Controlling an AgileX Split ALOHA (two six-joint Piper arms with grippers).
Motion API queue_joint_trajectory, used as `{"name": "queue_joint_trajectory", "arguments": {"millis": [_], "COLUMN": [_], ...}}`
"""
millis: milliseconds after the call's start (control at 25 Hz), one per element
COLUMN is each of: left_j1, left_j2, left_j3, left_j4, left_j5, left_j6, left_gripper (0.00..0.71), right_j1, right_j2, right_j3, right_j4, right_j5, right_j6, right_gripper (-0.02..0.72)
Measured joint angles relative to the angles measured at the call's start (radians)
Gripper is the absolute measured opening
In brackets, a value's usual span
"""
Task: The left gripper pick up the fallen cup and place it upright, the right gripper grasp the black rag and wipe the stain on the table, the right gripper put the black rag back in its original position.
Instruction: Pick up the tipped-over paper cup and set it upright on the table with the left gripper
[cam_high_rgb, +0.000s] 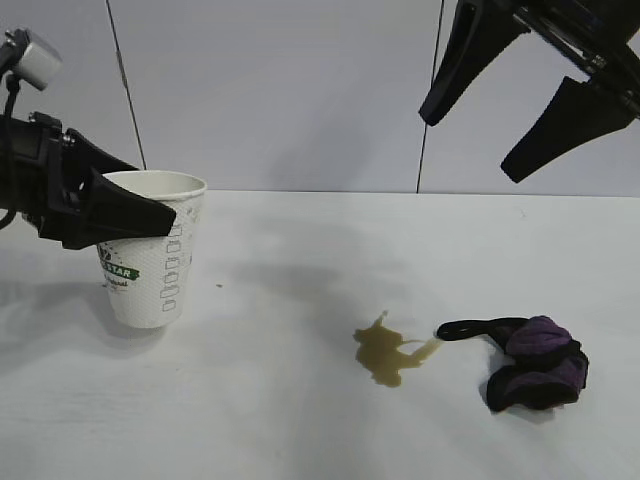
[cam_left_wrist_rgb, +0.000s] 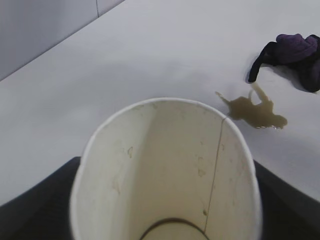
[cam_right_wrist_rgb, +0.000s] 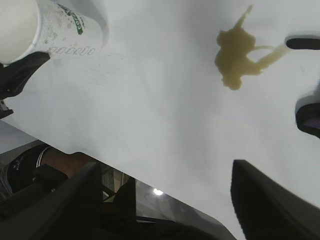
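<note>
The white paper cup (cam_high_rgb: 150, 270) with a green logo stands upright on the table (cam_high_rgb: 300, 250) at the left. My left gripper (cam_high_rgb: 150, 208) is shut on the cup near its rim, one finger (cam_high_rgb: 130, 215) across its front and the other hidden behind it; the left wrist view looks down into the empty cup (cam_left_wrist_rgb: 165, 165). The yellowish-brown stain (cam_high_rgb: 385, 355) lies right of centre. Its pale streak reaches the tail of the black rag (cam_high_rgb: 540, 365), a black and purple lump lying beside it. My right gripper (cam_high_rgb: 470, 147) hangs high above the rag, open and empty.
A grey panelled wall (cam_high_rgb: 300, 90) closes the back of the table. The right wrist view shows the table's near edge (cam_right_wrist_rgb: 165, 182) with dark frame parts below it. Bare white tabletop lies between the cup and the stain.
</note>
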Motion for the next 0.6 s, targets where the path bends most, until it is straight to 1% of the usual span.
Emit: {"name": "queue_joint_trajectory", "arguments": {"millis": [80,240,320,520,600], "left_j1": [0.000,0.000,0.000,0.000,0.000], "left_j2": [0.025,0.049,0.053,0.053,0.053], "left_j3": [-0.011,-0.013,-0.013,-0.013,-0.013], "left_j4": [-0.002,-0.004,-0.004,-0.005,-0.005], "left_j5": [-0.005,-0.031,-0.032,-0.022,-0.022], "left_j6": [0.042,0.222,0.274,0.290,0.268], "left_gripper": [0.560,0.560,0.560,0.560,0.573], "right_j1": [0.000,0.000,0.000,0.000,0.000], "right_j2": [0.000,0.000,0.000,0.000,0.000], "right_j3": [0.000,0.000,0.000,0.000,0.000], "right_j4": [0.000,0.000,0.000,0.000,0.000], "right_j5": [0.000,-0.001,-0.002,-0.004,-0.004], "right_j6": [0.000,0.000,0.000,0.000,0.000], "right_gripper": [0.495,0.495,0.495,0.495,0.495]}}
